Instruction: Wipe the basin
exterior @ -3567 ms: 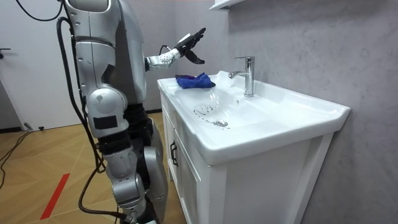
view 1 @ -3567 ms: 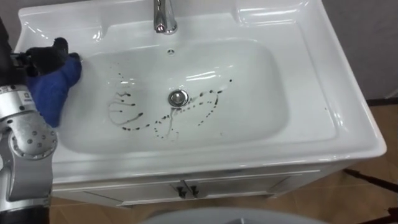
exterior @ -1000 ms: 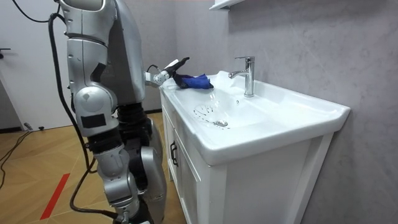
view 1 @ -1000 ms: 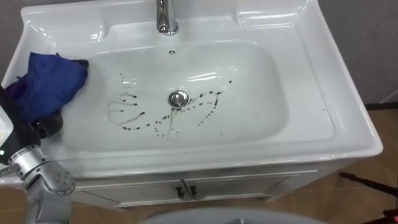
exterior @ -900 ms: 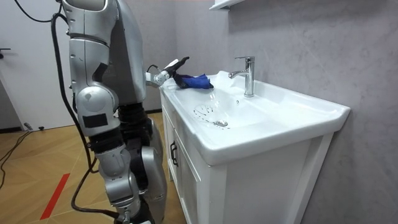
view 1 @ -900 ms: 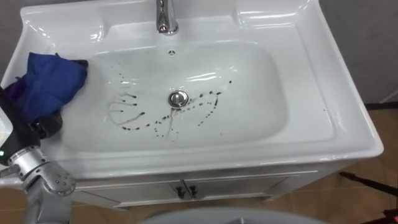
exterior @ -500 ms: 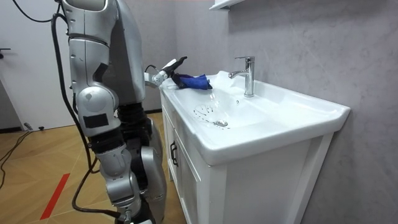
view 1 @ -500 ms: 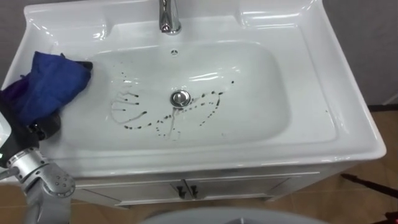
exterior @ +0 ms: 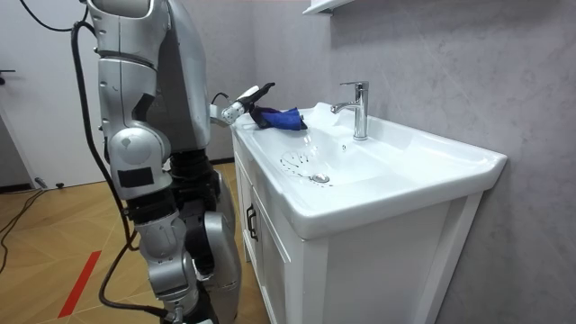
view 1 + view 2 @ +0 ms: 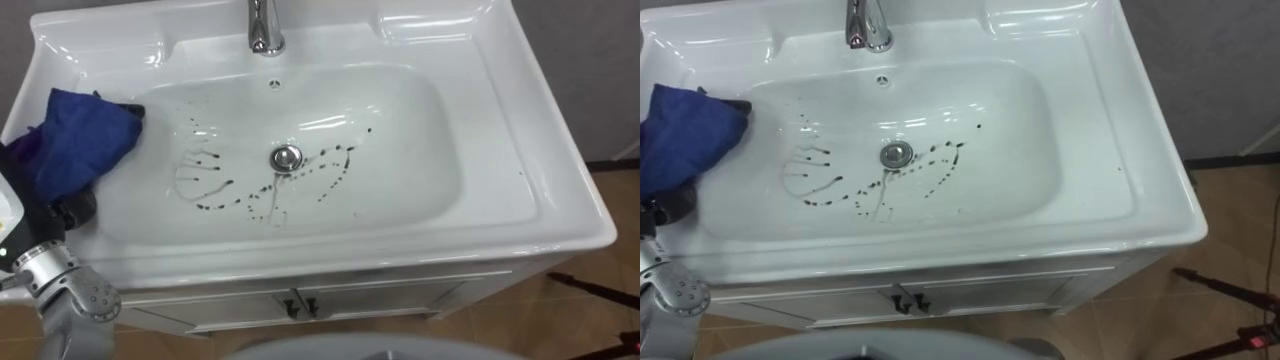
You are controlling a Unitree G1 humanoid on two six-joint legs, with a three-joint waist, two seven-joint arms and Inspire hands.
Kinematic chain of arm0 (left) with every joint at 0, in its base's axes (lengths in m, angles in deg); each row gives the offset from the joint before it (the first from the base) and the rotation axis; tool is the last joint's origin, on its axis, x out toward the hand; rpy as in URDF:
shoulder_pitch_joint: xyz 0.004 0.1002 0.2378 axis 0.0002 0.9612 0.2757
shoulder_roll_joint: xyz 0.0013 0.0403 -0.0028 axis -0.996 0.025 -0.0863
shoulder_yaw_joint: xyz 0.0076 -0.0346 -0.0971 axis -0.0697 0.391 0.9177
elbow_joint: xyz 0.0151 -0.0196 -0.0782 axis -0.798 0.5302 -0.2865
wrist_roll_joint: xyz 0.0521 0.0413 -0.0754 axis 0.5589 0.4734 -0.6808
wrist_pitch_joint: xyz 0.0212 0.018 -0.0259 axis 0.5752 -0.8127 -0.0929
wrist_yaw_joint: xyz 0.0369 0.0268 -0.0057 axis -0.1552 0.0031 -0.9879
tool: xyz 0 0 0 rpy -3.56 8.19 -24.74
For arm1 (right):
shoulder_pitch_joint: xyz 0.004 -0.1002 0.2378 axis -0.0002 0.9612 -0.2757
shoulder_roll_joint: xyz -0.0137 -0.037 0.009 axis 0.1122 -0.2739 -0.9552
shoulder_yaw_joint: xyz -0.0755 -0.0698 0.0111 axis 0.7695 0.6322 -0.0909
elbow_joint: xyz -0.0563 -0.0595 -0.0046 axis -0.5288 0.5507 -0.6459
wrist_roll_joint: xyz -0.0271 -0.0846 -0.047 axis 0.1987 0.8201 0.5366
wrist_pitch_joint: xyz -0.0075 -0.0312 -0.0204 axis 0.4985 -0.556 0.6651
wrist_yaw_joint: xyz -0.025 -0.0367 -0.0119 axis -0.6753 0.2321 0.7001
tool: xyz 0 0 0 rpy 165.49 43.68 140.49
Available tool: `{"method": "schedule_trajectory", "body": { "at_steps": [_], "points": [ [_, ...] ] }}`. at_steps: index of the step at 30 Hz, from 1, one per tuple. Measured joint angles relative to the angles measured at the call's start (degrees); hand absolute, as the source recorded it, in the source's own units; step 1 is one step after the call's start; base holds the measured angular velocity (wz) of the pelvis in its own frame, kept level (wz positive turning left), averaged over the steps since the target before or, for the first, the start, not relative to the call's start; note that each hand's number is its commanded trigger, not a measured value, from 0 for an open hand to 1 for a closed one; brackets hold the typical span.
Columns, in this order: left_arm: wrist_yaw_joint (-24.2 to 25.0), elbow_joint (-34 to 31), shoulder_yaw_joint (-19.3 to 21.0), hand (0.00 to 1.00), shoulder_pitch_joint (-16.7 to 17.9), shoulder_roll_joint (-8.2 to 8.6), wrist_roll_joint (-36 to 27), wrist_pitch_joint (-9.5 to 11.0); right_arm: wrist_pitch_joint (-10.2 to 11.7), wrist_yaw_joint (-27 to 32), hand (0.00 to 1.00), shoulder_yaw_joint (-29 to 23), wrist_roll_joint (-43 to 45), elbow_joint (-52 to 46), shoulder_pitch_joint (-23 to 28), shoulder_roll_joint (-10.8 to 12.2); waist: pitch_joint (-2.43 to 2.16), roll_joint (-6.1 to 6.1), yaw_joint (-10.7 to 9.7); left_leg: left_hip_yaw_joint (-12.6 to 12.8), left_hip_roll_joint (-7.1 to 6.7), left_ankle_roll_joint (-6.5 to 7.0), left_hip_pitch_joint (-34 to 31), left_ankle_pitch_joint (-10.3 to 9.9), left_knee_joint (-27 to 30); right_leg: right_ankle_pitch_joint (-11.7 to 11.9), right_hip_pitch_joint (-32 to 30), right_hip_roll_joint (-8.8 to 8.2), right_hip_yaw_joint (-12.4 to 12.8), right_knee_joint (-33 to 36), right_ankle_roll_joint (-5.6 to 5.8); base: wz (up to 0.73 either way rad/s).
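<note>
Left eye view: a crumpled blue cloth (image 10: 80, 140) sits on the left edge of the white ceramic basin (image 10: 430, 160), draped over the robot's left hand (image 10: 73, 210). The cloth covers the hand, so it cannot be told whether the hand clasps it. In the bowl, dark dotted streaks (image 10: 205, 190) curl around the round chrome drain (image 10: 287, 157). A chrome tap (image 10: 264, 30) stands at the back edge. Room view: the robot stands upright before the white cabinet (image 9: 279, 261), hand and cloth at the basin's rim. Right eye view: the cloth lies at the same left edge.

shells: glossy silver-grey on torso, arms, legs | waist and knee joints: black | left hand (image 9: 254, 93): black | cable: dark, looping from shoulder
</note>
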Motion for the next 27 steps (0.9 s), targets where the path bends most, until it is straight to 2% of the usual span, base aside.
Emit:
{"method": "schedule_trajectory", "body": {
  "at_steps": [14,16,27],
  "points": [
    [0.1,0.0,-3.0,0.0,-0.2,-0.01,0.0,0.0,0.4,0.1,0.0,0.0,-0.1,0.9,-0.2,0.0,0.06,-0.27,-1.2,0.4,0.04,0.0,0.1,0.0,0.1,0.0,-0.1,0.07,0.4,-0.1,0.0,-0.01],
    [0.4,0.4,-3.0,0.0,-0.2,-0.01,-0.1,0.0,0.3,0.1,0.0,0.0,0.2,0.9,-0.1,0.0,0.09,-0.36,-1.2,0.6,0.09,0.0,0.4,0.0,0.1,0.0,0.0,0.21,1.2,-0.1,0.0,-0.09],
    [7.8,6.7,-4.2,0.0,-0.4,-0.39,-1.0,-1.4,-0.7,-0.3,0.0,0.0,2.5,0.2,-0.1,-1.0,0.02,-0.44,-1.8,0.8,0.11,0.01,0.6,0.0,0.2,0.0,-0.1,0.19,1.5,0.6,0.0,-0.01]
  ]
}}
